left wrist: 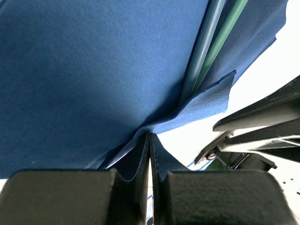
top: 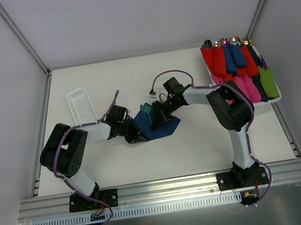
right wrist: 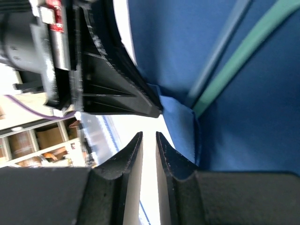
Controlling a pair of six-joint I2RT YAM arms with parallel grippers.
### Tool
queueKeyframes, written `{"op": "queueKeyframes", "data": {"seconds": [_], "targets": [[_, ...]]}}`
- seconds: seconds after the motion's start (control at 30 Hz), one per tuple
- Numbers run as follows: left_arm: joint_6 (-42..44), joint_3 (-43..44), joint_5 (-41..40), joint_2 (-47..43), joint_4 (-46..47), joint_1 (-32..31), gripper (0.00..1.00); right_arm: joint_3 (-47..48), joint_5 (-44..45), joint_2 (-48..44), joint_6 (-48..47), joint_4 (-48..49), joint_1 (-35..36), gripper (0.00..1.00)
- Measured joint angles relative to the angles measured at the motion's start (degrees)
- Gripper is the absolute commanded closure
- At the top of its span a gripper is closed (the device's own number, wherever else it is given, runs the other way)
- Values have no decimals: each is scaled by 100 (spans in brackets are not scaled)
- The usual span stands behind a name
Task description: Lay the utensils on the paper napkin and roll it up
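White worktop point(top: 202, 144), walled on three sides, lies bare toward 12 and 6 o'clock of the paper napkin point(top: 165, 126). The napkin sits near the centre with the teal utensils point(top: 148, 111) on it, while a white ridged tray point(top: 80, 106) at 10 o'clock and a tray of coloured rolled bundles point(top: 273, 100) along the right edge at 2 o'clock both stand well apart from it. At the napkin's 8 o'clock side the left gripper point(top: 141, 136) is clamped tight on a lifted napkin edge, and at 1 o'clock the right gripper point(right wrist: 146, 138) has its jaws a narrow slit apart with nothing between them, just beside a folded napkin corner.
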Motion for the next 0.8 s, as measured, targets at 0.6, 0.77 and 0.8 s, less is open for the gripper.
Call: {"op": "queueKeyframes", "data": {"seconds": [0.6, 0.77, 0.8], "targets": [[74, 0, 0, -15, -15, 0, 100, -356, -704, 378, 1486, 1679, -304, 84], [74, 0, 2, -15, -15, 0, 100, -363, -739, 380, 1523, 1757, -304, 83], [74, 0, 0, -15, -15, 0, 100, -363, -739, 380, 1523, 1770, -304, 83]]}}
